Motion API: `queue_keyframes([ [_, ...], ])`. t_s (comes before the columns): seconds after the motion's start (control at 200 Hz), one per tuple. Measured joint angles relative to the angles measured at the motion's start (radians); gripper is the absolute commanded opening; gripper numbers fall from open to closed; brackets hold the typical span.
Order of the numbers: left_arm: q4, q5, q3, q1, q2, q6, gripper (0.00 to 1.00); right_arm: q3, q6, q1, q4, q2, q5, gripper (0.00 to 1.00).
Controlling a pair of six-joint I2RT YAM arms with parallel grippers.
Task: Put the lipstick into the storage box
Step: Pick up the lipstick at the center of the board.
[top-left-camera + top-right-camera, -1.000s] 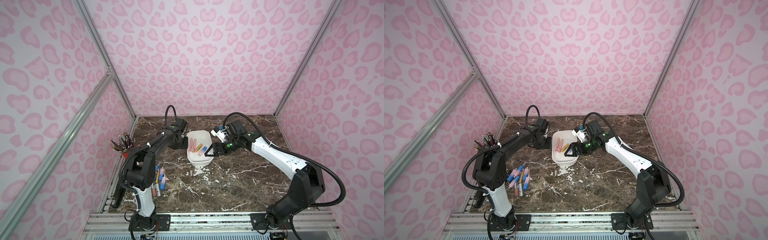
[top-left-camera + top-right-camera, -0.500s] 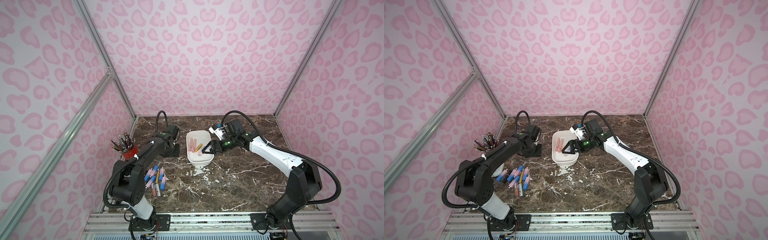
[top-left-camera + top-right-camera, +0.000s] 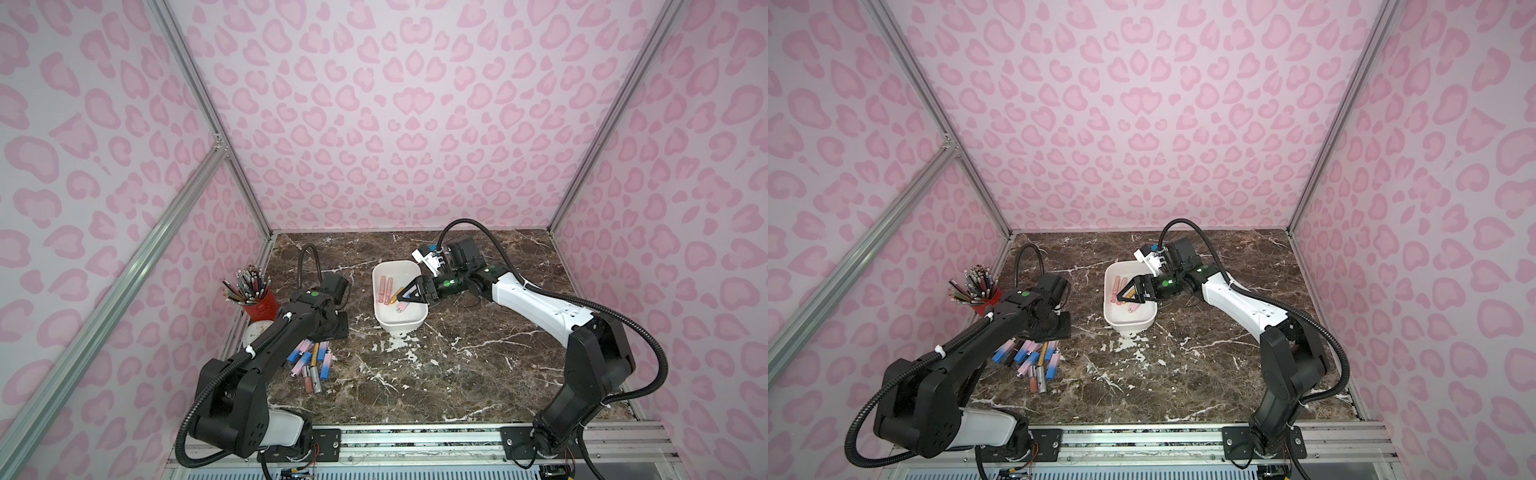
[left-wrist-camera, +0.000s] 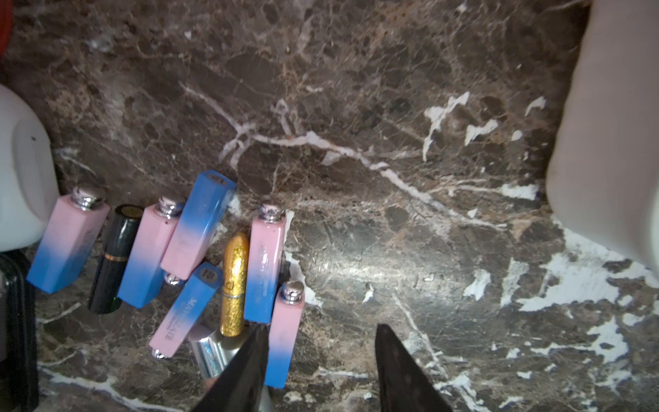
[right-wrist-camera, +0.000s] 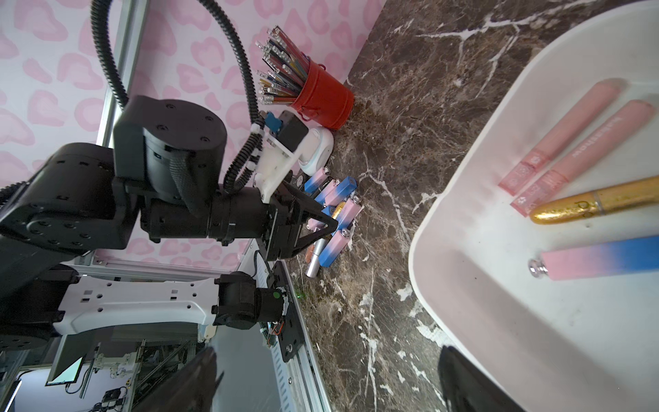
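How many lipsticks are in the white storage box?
4. Two pink tubes lie side by side, a gold tube beside them, a pink-and-blue tube next. The right gripper covers part of the storage box, so another may be hidden.

The left gripper (image 4: 321,331) hangs over a dark brown marble tabletop (image 4: 356,107), its two black fingers apart with nothing clamped between them. One fingertip (image 4: 255,342) overlaps a pink-and-blue lipstick (image 4: 285,335) at the edge of a jumbled cluster. The cluster also holds more pink-and-blue square tubes (image 4: 199,221), a gold glitter lipstick (image 4: 235,285), a black tube (image 4: 114,260) and a silver tube (image 4: 210,349). The white storage box (image 4: 613,142) stands well apart across bare marble.
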Motion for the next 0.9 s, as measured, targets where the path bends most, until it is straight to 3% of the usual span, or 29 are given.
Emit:
queue_keyframes([
  [0.55, 0.029, 0.028, -0.115, 0.000, 0.018, -0.037, 0.45, 0.036, -0.017, 0.058, 0.014, 0.011, 0.026, 0.99],
  [0.9, 0.047, 0.034, -0.133, 0.000, 0.054, -0.037, 0.44, -0.020, -0.033, 0.058, 0.003, -0.074, 0.067, 0.99],
])
